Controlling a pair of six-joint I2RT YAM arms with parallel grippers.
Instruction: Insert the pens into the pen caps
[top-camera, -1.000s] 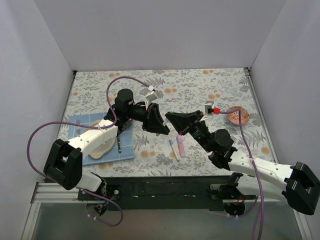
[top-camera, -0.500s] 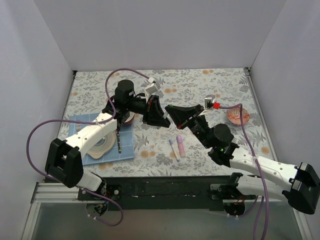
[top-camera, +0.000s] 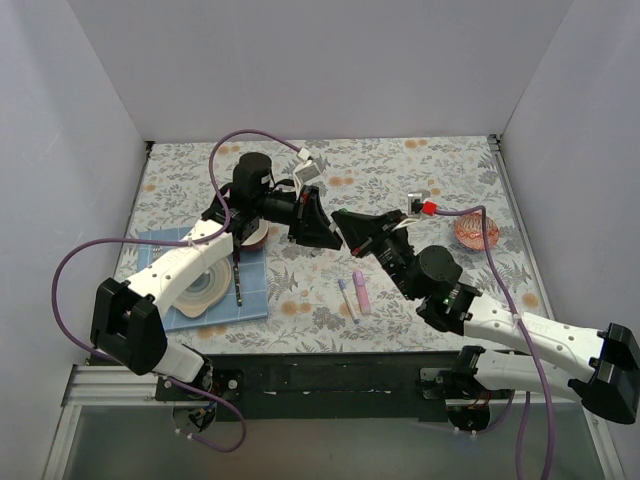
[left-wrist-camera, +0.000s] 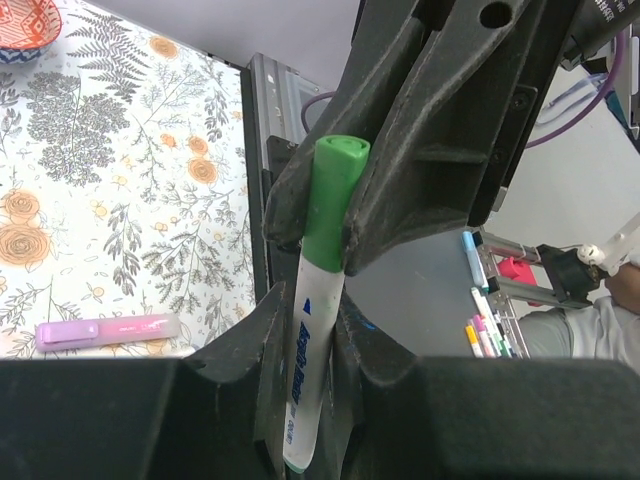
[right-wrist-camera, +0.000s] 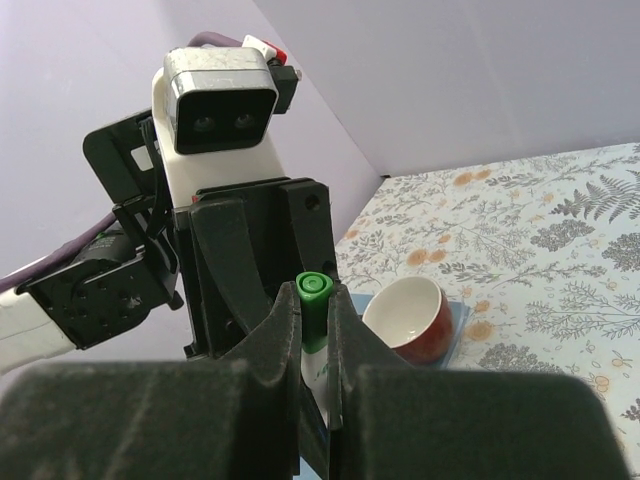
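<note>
A white pen (left-wrist-camera: 300, 360) with a green pen cap (left-wrist-camera: 330, 200) on its end hangs in the air between both arms. My left gripper (left-wrist-camera: 305, 315) is shut on the white barrel. My right gripper (right-wrist-camera: 315, 300) is shut on the green cap (right-wrist-camera: 314, 300), its fingers (left-wrist-camera: 420, 150) meeting mine tip to tip. From above, the left gripper (top-camera: 322, 230) and right gripper (top-camera: 348, 228) touch over mid-table. Two more pens lie on the cloth: a slim white one with a purple cap (top-camera: 346, 297) and a thicker pink one (top-camera: 361, 291), the pink pen (left-wrist-camera: 108, 330) also showing in the left wrist view.
A red bowl (right-wrist-camera: 405, 320) sits on a blue mat (top-camera: 160, 250) with a plate (top-camera: 205, 290) and a fork (top-camera: 238, 285) at the left. A small orange patterned bowl (top-camera: 475, 232) stands at the right. White walls enclose the table.
Both grippers have lifted and shifted towards the back, and their tips still meet around the green-capped pen.
</note>
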